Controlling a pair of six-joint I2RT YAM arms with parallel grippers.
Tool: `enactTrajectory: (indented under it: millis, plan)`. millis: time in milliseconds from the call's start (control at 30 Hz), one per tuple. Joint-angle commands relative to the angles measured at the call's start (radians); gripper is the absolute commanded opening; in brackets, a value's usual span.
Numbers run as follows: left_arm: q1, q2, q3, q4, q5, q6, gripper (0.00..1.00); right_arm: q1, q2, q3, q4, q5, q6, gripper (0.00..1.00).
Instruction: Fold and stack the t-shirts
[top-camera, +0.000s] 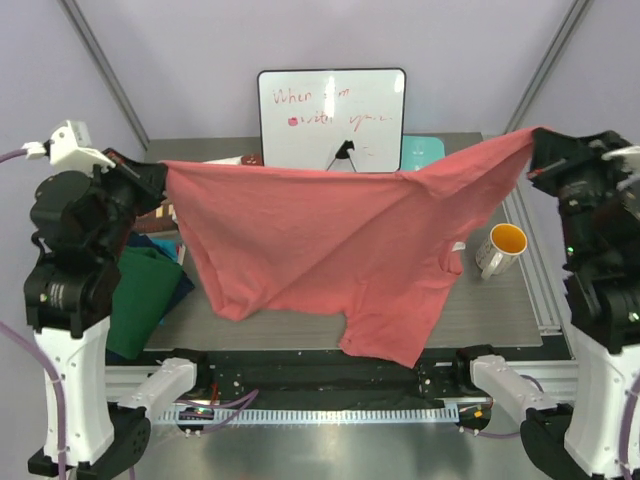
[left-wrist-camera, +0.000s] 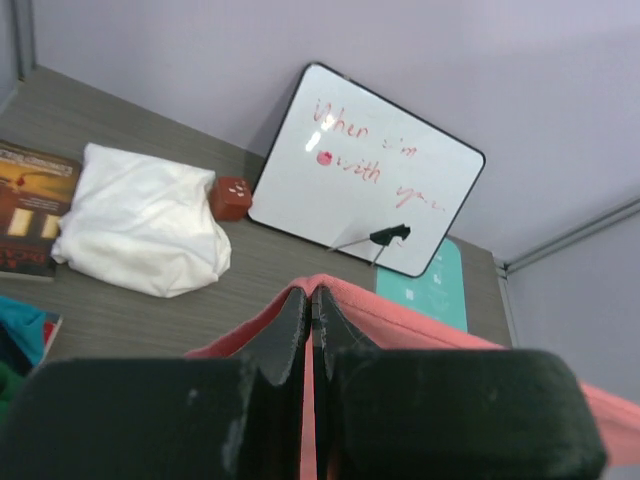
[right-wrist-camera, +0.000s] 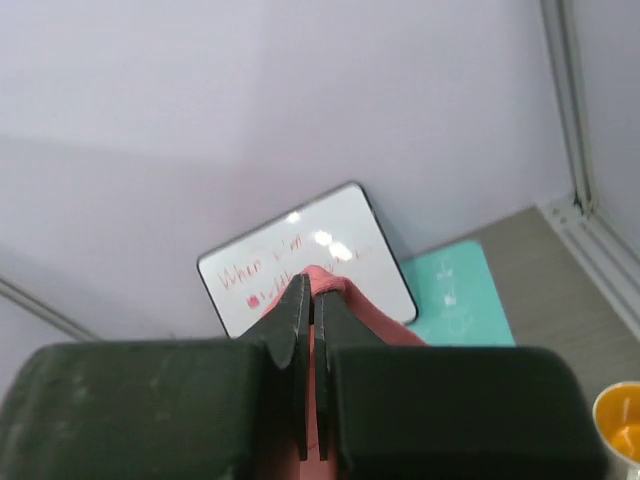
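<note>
A large salmon-pink t-shirt (top-camera: 330, 250) hangs stretched in the air between both arms, its lower edge drooping toward the table's front. My left gripper (top-camera: 160, 180) is shut on its left corner; in the left wrist view pink cloth (left-wrist-camera: 400, 325) is pinched between the fingertips (left-wrist-camera: 311, 297). My right gripper (top-camera: 535, 145) is shut on the right corner, with pink fabric (right-wrist-camera: 365, 315) coming out past its tips (right-wrist-camera: 310, 285). A dark green t-shirt (top-camera: 140, 295) lies on navy ones (top-camera: 160, 245) at the table's left, partly hidden by the left arm.
A whiteboard (top-camera: 332, 118) stands at the back centre, with a pale-teal mat (top-camera: 422, 151) to its right. A white mug with a yellow inside (top-camera: 498, 250) stands at the right. In the left wrist view, a white cloth bundle (left-wrist-camera: 140, 220), a small red block (left-wrist-camera: 232, 197) and a book (left-wrist-camera: 30, 205).
</note>
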Motion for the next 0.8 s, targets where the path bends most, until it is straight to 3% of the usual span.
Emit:
enactTrajectory:
  millis: [0,200,400,600,767]
  plan:
    - [-0.001,-0.036,0.080,-0.145,-0.128,0.033,0.00,-0.003,-0.028,0.178,0.045,0.142,-0.078,0.01]
    - [0.001,-0.120,0.164,-0.135,-0.242,0.062,0.00,0.007,-0.029,0.342,0.043,0.194,-0.125,0.01]
    - [0.001,-0.115,0.310,-0.108,-0.264,0.060,0.00,0.011,0.003,0.465,0.043,0.117,-0.115,0.01]
    - [0.001,-0.071,0.405,-0.115,-0.189,0.031,0.01,0.013,0.035,0.480,0.051,0.003,-0.086,0.01]
    - [-0.001,-0.004,0.336,-0.158,-0.077,0.019,0.00,0.011,0.112,0.436,0.033,-0.102,-0.035,0.01]
